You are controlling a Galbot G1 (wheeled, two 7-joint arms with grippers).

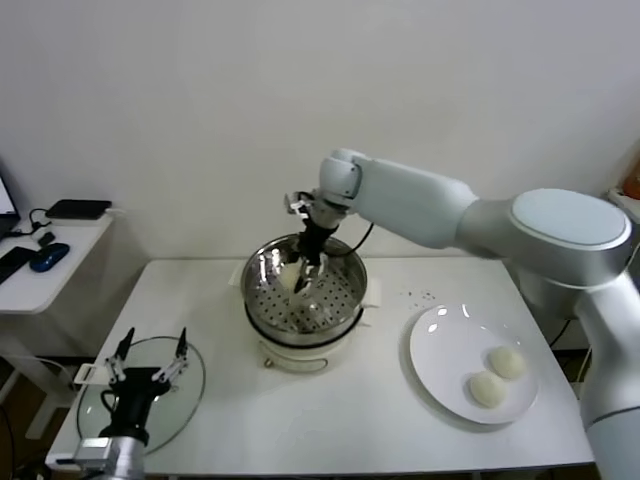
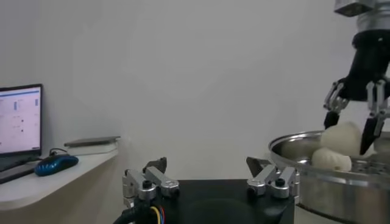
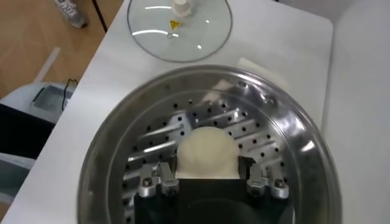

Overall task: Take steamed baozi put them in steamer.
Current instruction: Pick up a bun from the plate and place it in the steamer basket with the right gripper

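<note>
From the head, my right gripper reached into the steamer, pinching a baozi for lowering, while two more waited on the plate at right. The left wrist alone showed another bun already inside, my left gripper spread idle. The right wrist confirmed fingers clamping dough above the perforated floor.

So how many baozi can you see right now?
4: two on the white plate, baozi and baozi; one lying in the steamer; one held by the right gripper over the steamer. None looks hidden.
</note>
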